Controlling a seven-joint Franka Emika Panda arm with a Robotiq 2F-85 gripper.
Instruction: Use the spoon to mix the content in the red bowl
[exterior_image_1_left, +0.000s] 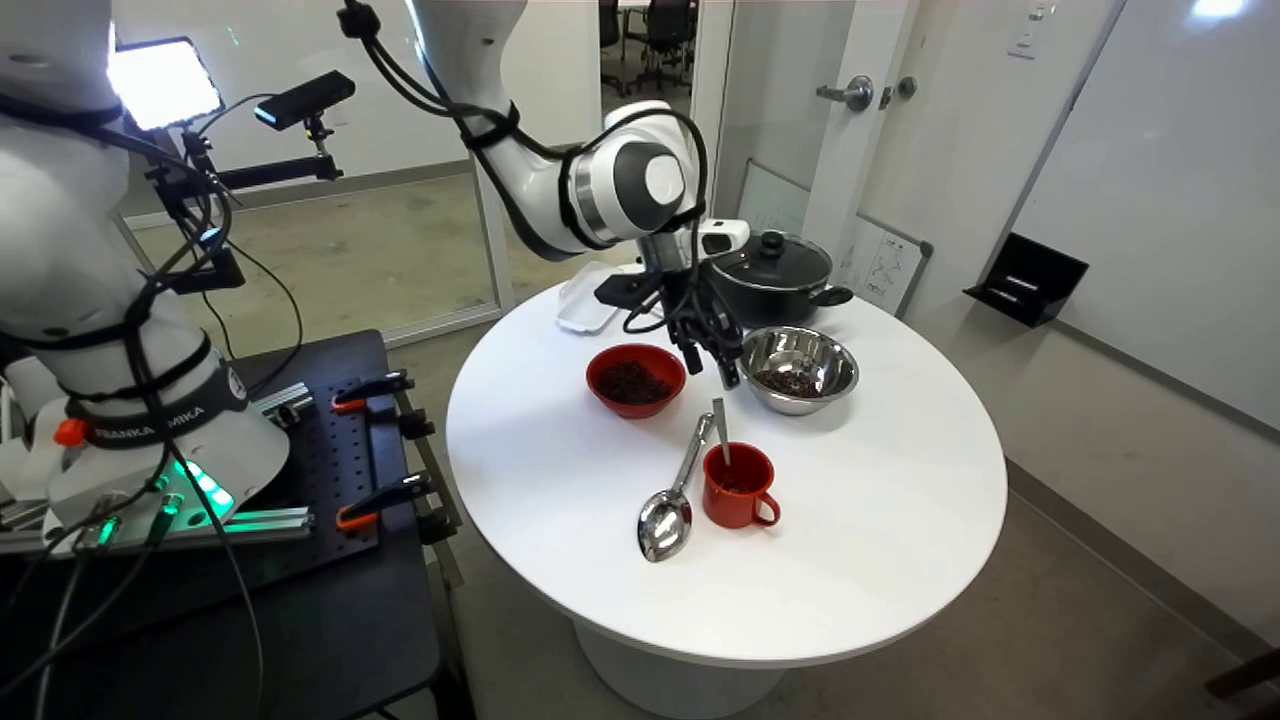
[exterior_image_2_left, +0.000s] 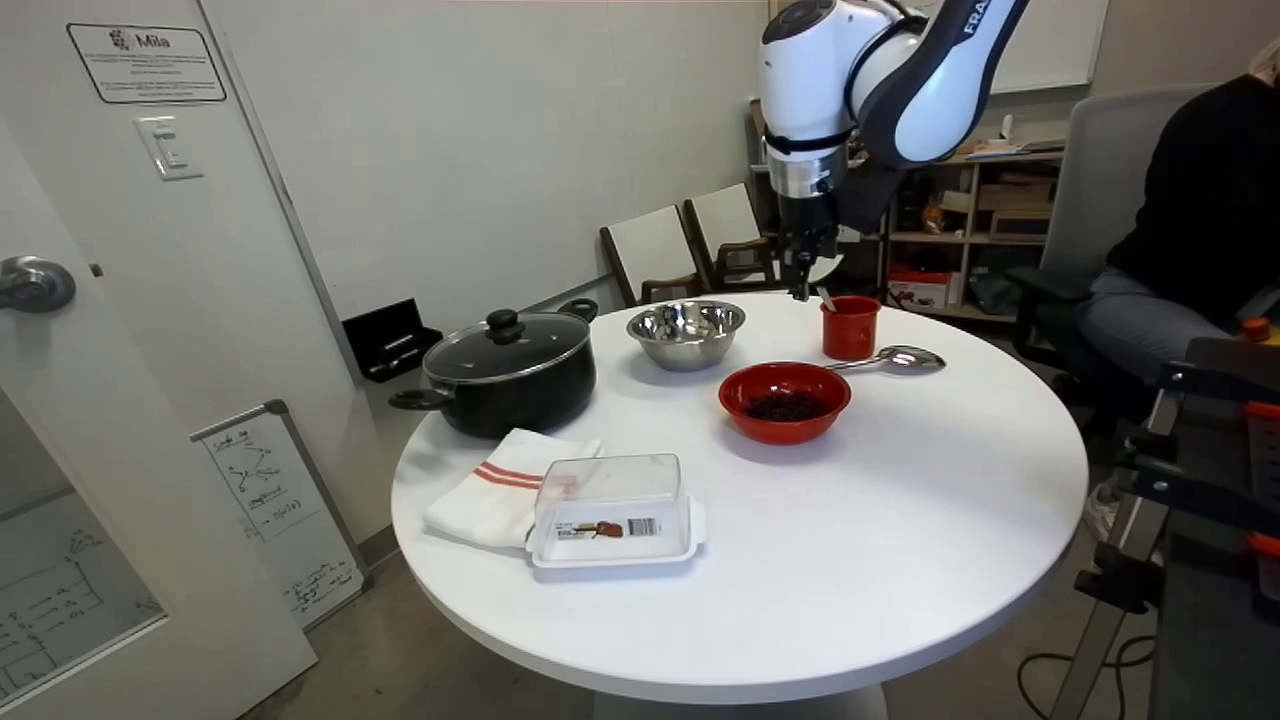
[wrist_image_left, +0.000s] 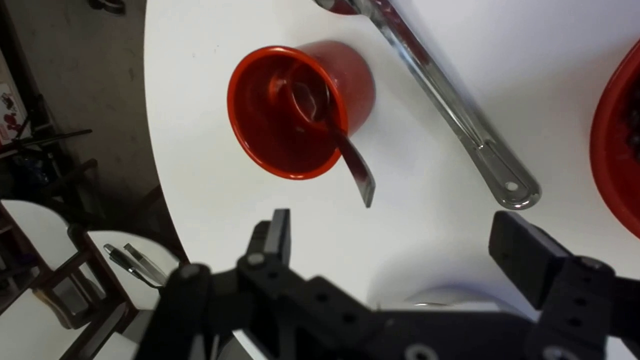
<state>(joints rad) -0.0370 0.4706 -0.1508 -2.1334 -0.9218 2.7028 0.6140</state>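
Wide and empty, the end effector (wrist_image_left: 392, 237) could tip the mug (wrist_image_left: 356, 85) near it by snagging the leaning spoon (wrist_image_left: 357, 167) off-centre.

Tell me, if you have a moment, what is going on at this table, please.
A Franka arm holds its gripper open above the round white table, with nothing in its grip. The job appears to be stirring the dark contents of the red bowl, but no stirring is under way. The large metal spoon lies untouched beside the red mug, and what looks like a smaller spoon leans out of the mug.
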